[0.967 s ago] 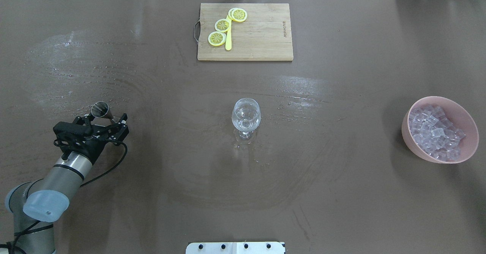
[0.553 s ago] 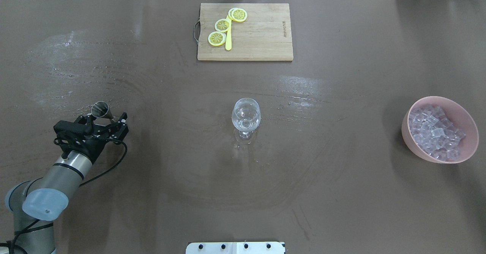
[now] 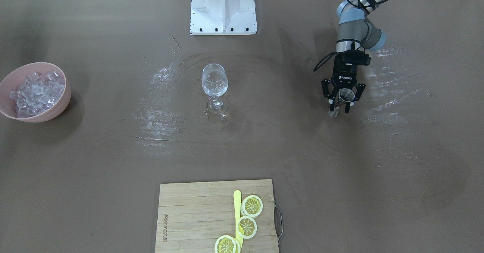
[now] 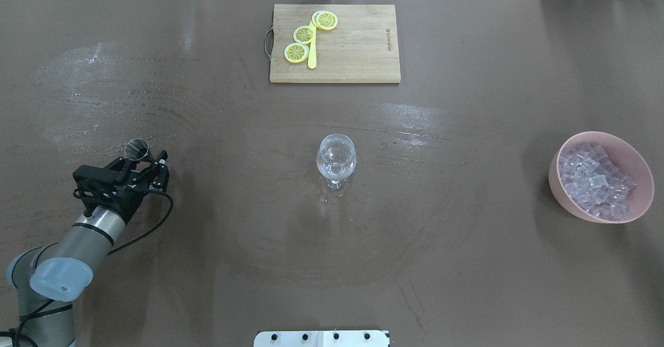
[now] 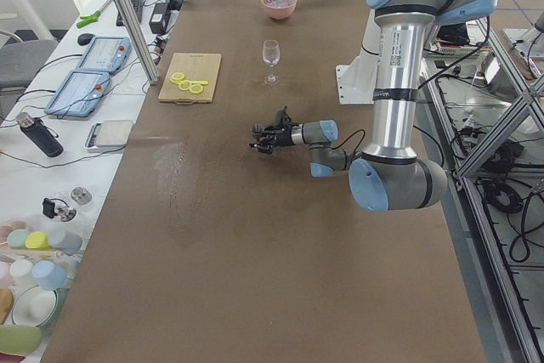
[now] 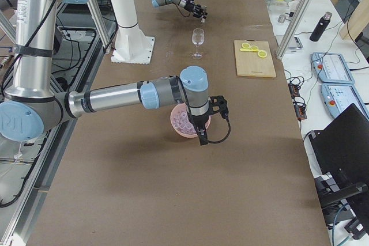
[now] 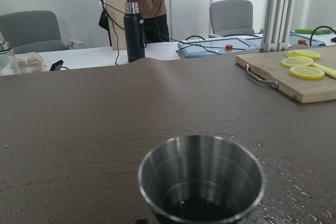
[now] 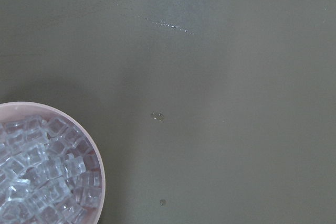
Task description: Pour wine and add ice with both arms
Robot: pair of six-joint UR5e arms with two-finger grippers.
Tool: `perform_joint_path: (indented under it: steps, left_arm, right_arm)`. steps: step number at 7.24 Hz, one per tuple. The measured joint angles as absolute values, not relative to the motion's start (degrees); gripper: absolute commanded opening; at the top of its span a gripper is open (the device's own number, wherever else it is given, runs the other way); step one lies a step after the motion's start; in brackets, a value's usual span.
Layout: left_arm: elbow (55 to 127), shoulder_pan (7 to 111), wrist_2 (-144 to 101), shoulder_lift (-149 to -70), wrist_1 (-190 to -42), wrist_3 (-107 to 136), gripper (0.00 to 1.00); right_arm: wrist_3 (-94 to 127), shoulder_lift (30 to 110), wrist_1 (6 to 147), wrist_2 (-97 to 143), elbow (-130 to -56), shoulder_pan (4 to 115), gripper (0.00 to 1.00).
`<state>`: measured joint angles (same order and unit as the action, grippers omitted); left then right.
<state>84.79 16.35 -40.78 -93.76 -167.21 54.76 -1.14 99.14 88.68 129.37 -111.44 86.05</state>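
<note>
Ice point(image 4: 596, 183), pink bowl point(image 4: 565, 197), right arm point(image 6: 115, 97) side-view only

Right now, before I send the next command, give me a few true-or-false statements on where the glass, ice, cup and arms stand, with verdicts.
1. The wine glass stands upright near the table's middle. True.
2. The ice is already in the wine glass. False: the cubes lie in the pink bowl; none show in the glass.
3. The left gripper has its fingers on either side of the steel cup. True.
4. The lemon slices lie in the pink bowl. False: they lie on the cutting board.
5. The right arm hangs over the wine glass. False: it is at the pink bowl, well away from the glass.
</note>
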Motion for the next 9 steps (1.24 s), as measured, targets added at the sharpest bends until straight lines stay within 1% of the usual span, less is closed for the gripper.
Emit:
perform_joint_path:
  steps: [3, 4, 5, 6, 8, 9]
  left_arm:
    - [84.8, 16.3, -40.8, -93.6, -169.1, 54.7, 0.48]
    - [84.8, 16.3, -40.8, -93.6, -169.2, 54.7, 0.42]
    - [84.8, 16.3, -40.8, -93.6, -169.3, 54.7, 0.32]
    - [84.8, 16.3, -40.8, -93.6, -169.5, 54.8, 0.18]
    - [84.8, 16.3, -40.8, -93.6, -169.9, 54.8, 0.00]
    - [84.8, 16.3, -40.8, -93.6, -170.0, 54.8, 0.00]
  right_arm:
    - [-1.1, 99.1, 88.7, 129.4, -111.4, 86.0, 0.99]
    - [-1.1, 99.1, 88.7, 129.4, -111.4, 86.0, 0.99]
    - [-1.1, 99.1, 88.7, 129.4, -111.4, 86.0, 0.99]
    - [-1.1, 99.1, 88.7, 129.4, -111.4, 86.0, 0.99]
    - [-1.1, 99.1, 88.7, 129.4, -111.4, 86.0, 0.99]
    - [-1.1, 99.1, 88.7, 129.4, -111.4, 86.0, 0.99]
